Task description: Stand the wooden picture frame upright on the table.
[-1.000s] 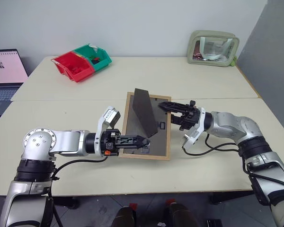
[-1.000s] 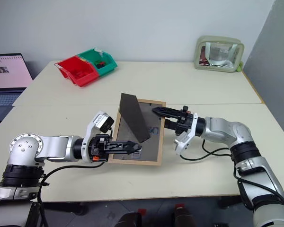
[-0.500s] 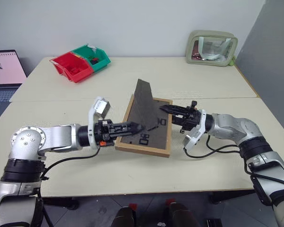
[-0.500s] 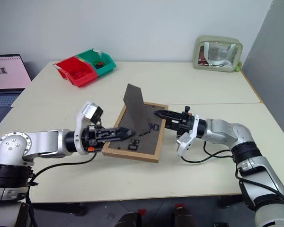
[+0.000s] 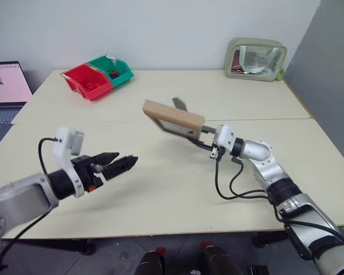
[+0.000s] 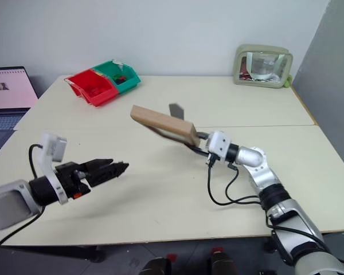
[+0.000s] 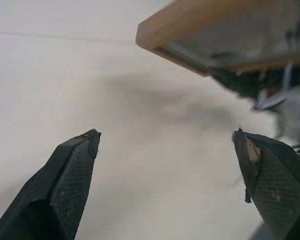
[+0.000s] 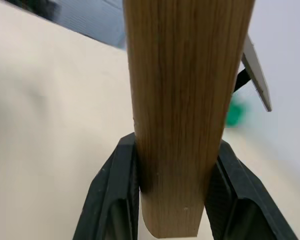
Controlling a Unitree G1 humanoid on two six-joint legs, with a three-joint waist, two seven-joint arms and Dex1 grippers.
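- The right end effector is clamped on the edge of the frame; in the right wrist view its two black fingers press on either side of the wood.
- A second ago the frame was held back-up above the desk at picture centre, with both end effectors at it. Now it is still clear of the surface, just above centre in the head views, carried by the right arm alone.
- It has turned since then: its light-wood edge now faces the camera, and the stand pokes up behind that edge.
- The left end effector has let go. Its fingers are spread wide with nothing between them, and it has drawn back to the lower left of the head views, well apart from the frame.
- In the left wrist view the frame hangs in the upper right, above bare desk.
- Judgement: the lift and hand-off look done. What remains is tilting the frame so its bottom edge and the stand both meet the desk, then releasing.
- Risk, as a judgement: a one-edge grip may let the frame swing or slip as it comes down, and I cannot tell how far the stand is folded out.
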